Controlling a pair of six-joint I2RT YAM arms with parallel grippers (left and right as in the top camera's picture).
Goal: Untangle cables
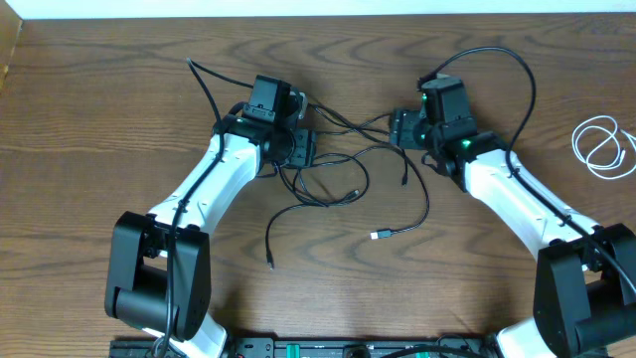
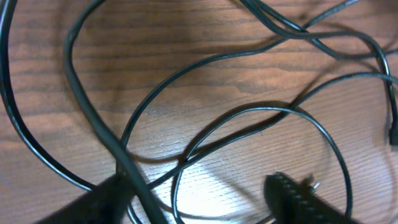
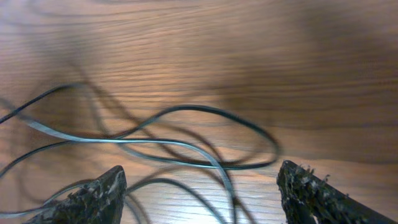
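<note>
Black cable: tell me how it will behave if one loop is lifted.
Probably floppy: the black cable lies in loose curves on the table, so it should sag from any grip point. Likely light, since it is thin. Its loops cross each other near the middle, so lifting one may well drag the others along.

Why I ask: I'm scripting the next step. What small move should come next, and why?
Probably lower the open right tool and close on the black cable strand seen between its fingers: that cable loops over itself, while the white cable already lies apart.
</note>
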